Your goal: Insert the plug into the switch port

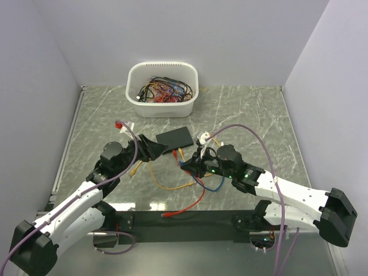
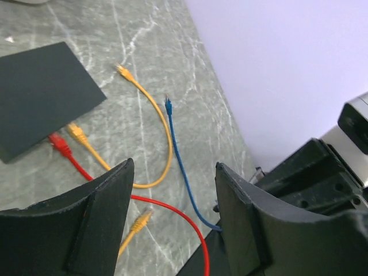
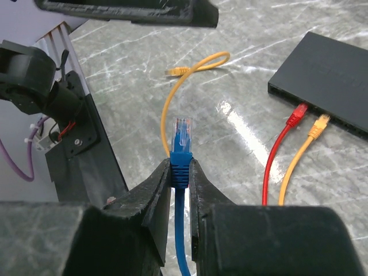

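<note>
Blue cable's clear-tipped plug (image 3: 181,141) was pinched at its boot in my right pincer (image 3: 180,172), tip free to lead in. Flat matte-black switch box (image 3: 330,72) lay ahead-right, its port edge (image 3: 284,99) facing me. Left pincer (image 2: 172,172) gaped, empty.

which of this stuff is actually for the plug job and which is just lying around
For the job: blue plug, pinched in the right hand; black switch with its ports.
Lying about: red cable and orange cable, both already plugged in; loose yellow cable; white tub of cables; open left hand.
</note>
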Controlling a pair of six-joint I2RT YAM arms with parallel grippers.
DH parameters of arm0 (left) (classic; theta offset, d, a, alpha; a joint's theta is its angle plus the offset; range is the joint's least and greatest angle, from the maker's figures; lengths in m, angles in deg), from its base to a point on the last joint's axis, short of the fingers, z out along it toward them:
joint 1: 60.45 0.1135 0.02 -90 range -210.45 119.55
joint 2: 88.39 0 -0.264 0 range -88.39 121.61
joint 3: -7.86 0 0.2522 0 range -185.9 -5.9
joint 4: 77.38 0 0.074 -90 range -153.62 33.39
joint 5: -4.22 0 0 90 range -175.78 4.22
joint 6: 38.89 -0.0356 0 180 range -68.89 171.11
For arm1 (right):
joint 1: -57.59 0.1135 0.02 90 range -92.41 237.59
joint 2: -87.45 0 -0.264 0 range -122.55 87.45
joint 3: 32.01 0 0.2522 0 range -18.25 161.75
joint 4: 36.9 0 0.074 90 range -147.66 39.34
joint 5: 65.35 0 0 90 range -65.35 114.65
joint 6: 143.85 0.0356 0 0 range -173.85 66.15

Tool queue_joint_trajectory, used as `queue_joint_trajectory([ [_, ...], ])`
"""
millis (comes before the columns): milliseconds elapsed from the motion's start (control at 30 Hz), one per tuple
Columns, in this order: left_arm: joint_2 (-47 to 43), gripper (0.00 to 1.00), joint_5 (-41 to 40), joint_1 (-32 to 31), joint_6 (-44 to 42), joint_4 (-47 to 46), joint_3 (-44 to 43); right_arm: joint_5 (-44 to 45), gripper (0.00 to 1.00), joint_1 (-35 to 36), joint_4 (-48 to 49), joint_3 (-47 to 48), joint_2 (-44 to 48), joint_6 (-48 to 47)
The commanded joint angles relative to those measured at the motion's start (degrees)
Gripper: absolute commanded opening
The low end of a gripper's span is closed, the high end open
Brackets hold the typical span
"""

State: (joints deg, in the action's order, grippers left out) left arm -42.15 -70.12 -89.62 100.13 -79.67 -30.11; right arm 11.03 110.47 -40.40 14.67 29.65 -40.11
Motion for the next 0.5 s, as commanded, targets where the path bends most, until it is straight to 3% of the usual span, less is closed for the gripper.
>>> queue_joint_trajectory([
  [0, -1.06, 0.64, 0.51, -1.59, 1.7, -1.17, -0.31, 0.0, 0.0, 0.11, 3.98, 0.29, -0.11, -1.7],
  [467, 0.43, 0.58, -3.53, -7.92, 5.65, -7.5, 2.84, 3.87, 0.0, 0.29, 3.71, 0.29, -1.0, -1.87],
])
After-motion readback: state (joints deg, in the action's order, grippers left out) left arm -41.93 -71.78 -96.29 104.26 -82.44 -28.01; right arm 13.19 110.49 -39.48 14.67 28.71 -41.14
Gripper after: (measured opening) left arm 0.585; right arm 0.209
